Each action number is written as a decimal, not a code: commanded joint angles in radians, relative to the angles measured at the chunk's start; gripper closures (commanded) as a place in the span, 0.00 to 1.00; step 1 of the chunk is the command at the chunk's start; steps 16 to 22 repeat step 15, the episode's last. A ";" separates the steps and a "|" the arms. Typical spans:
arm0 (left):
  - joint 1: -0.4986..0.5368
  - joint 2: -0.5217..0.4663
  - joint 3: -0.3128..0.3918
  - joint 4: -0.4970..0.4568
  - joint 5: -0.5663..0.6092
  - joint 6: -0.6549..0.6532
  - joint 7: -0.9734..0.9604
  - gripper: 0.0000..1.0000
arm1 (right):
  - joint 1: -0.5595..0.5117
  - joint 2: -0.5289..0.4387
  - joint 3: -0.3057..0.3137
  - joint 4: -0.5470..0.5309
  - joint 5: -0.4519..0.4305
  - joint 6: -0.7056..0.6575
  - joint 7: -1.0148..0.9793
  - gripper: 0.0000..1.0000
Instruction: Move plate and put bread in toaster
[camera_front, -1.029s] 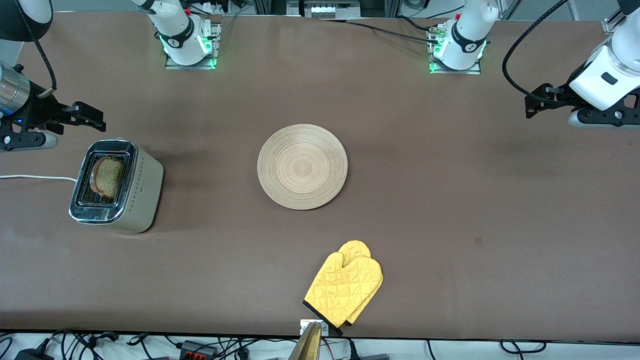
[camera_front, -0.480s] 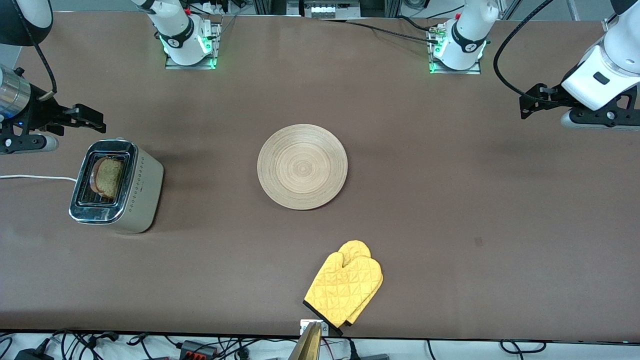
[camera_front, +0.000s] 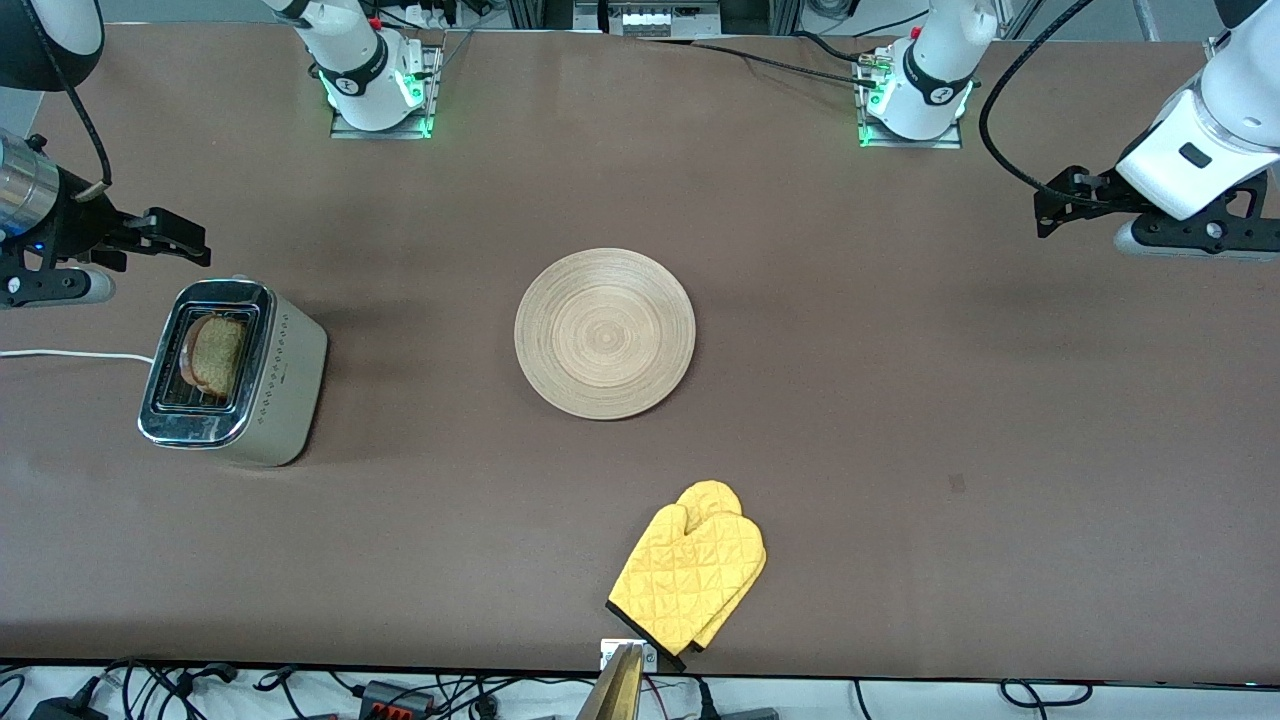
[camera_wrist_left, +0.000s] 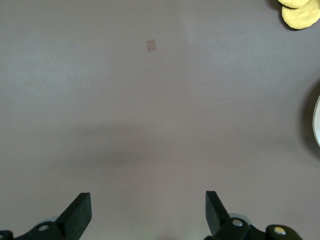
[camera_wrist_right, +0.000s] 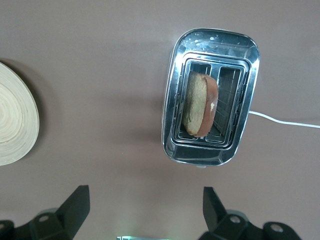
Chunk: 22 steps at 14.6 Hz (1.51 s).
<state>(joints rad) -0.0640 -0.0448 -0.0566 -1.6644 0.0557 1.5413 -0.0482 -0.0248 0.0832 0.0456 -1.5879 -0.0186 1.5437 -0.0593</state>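
The light wooden plate (camera_front: 604, 333) lies at the middle of the table; its edge also shows in the right wrist view (camera_wrist_right: 15, 125). The toaster (camera_front: 232, 372) stands toward the right arm's end, white cord trailing off. The bread (camera_front: 214, 355) leans inside one slot, and shows in the right wrist view (camera_wrist_right: 200, 105) in the toaster (camera_wrist_right: 212, 45). My right gripper (camera_front: 180, 238) is open and empty, up in the air above the table beside the toaster (camera_wrist_right: 145, 210). My left gripper (camera_front: 1055, 205) is open and empty, high over bare table at the left arm's end (camera_wrist_left: 148, 212).
A yellow oven mitt (camera_front: 690, 575) lies near the table's front edge, nearer to the front camera than the plate; its tip shows in the left wrist view (camera_wrist_left: 300, 12). Cables run along the table edges.
My left gripper has drifted a little toward the robots' bases and the table's middle. My right gripper has moved only slightly. Plate, toaster and bread have not moved.
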 joint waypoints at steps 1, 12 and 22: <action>0.000 0.017 -0.020 0.035 -0.002 -0.015 0.005 0.00 | -0.006 0.009 0.004 0.025 -0.006 -0.020 0.007 0.00; 0.013 0.019 -0.017 0.041 -0.004 -0.015 0.005 0.00 | -0.009 0.053 -0.003 0.077 -0.001 0.015 0.027 0.00; 0.013 0.019 -0.017 0.041 -0.004 -0.015 0.004 0.00 | -0.007 0.053 -0.003 0.075 -0.003 0.016 0.027 0.00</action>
